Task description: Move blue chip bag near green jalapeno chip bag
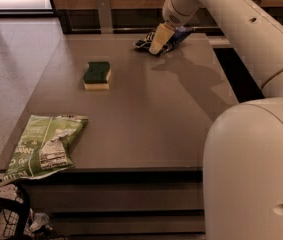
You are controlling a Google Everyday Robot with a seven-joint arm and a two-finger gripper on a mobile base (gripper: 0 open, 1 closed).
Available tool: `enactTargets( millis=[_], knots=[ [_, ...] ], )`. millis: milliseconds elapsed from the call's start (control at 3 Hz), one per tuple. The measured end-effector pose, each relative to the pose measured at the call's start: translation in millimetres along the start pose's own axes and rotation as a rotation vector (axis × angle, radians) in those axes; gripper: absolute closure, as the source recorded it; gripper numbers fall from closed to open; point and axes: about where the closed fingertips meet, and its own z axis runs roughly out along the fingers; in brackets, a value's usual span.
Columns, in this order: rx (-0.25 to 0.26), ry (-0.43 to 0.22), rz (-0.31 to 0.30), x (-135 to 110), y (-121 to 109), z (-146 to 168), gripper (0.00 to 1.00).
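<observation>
The blue chip bag, dark navy and crumpled, lies at the far edge of the table. My gripper reaches down from the white arm and sits right over the bag, covering its middle. The green jalapeno chip bag, flat and light green with a white label, lies at the near left corner of the table, partly overhanging the edge.
A green-and-yellow sponge lies on the grey table left of centre. My large white arm body fills the right foreground. A dark basket sits on the floor at lower left. A wall runs behind the table.
</observation>
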Motion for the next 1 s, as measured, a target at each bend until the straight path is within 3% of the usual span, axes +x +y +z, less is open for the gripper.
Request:
enactTargets(
  millis=[333, 1000],
  knots=[
    [0.001, -0.001, 0.028, -1.1, -1.9, 16.4, 0.00],
    [0.007, 0.027, 0.067, 20.8, -11.7, 38.0, 0.00]
  ],
)
